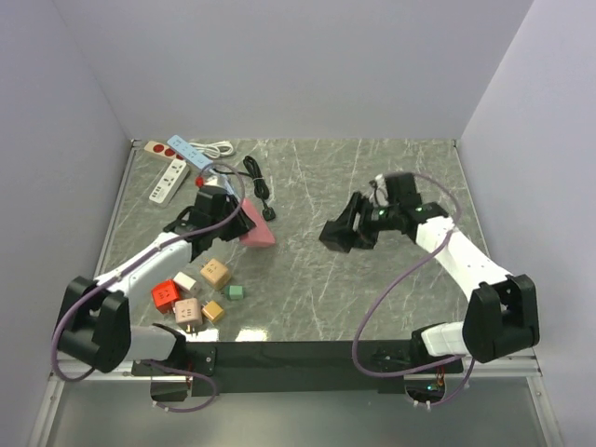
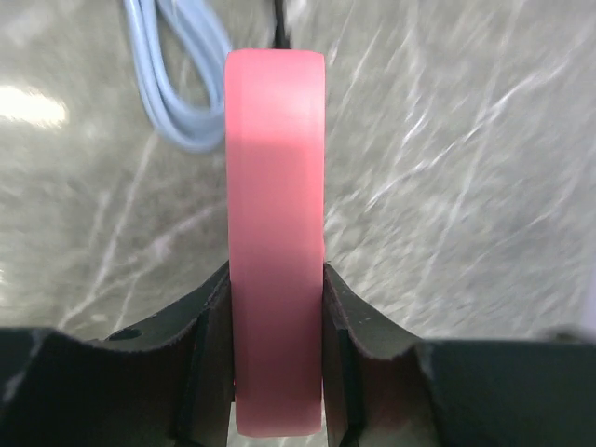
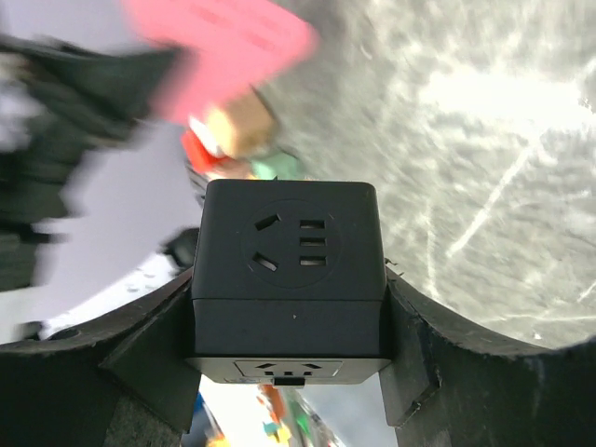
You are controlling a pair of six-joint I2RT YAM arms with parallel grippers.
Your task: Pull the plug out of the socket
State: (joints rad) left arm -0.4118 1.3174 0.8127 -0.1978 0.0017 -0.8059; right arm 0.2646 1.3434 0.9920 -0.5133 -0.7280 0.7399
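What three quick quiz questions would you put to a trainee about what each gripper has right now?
1. True or false: the right gripper is shut on the black socket cube.
2. The clamped piece in the left gripper is: A white, B pink, C black.
3. In the left wrist view, what lies on the table beyond the clamped piece?
Key: 1 true. 2 B. 3 a coiled light blue cable.
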